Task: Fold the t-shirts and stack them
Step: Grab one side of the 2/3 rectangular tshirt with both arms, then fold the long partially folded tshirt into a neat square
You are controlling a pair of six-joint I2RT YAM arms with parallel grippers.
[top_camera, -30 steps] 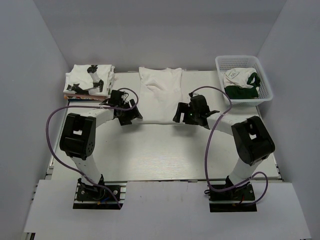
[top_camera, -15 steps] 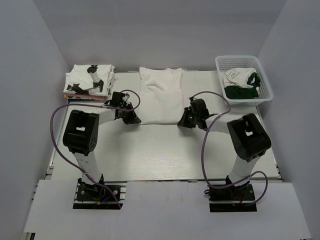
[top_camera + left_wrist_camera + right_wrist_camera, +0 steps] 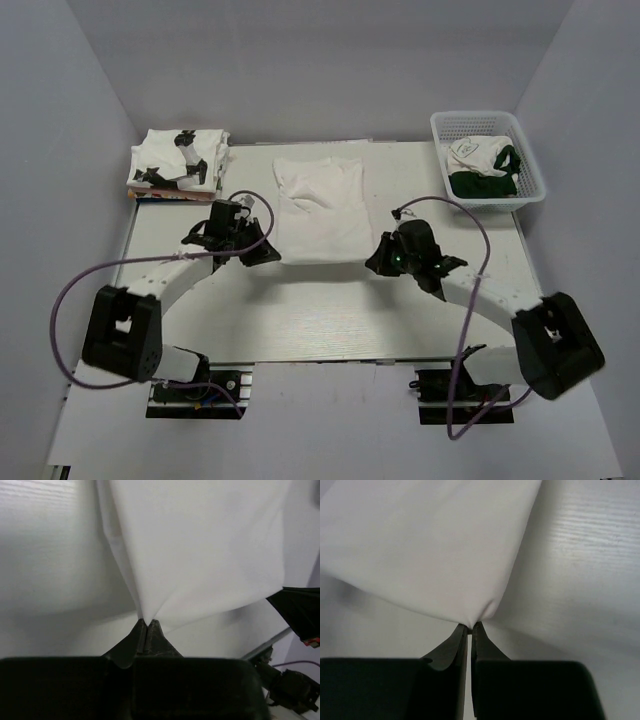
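A white t-shirt (image 3: 318, 205) lies partly folded in the middle of the table, its plain side up. My left gripper (image 3: 270, 254) is shut on its near left corner, and the cloth (image 3: 200, 550) fans out from the pinched tips (image 3: 146, 622). My right gripper (image 3: 375, 258) is shut on the near right corner, where the hem (image 3: 435, 555) bunches at the tips (image 3: 471, 625). Both corners are pulled toward me. A stack of folded t-shirts (image 3: 180, 160) with black prints sits at the back left.
A white mesh basket (image 3: 487, 157) at the back right holds more crumpled white and dark green clothing. Purple cables loop off both arms. The grey walls close in the table on three sides.
Both grippers shut on the shirt's near corners, rose and drew back toward me, dragging the shirt nearer. Both arms now stretch out higher and wider.
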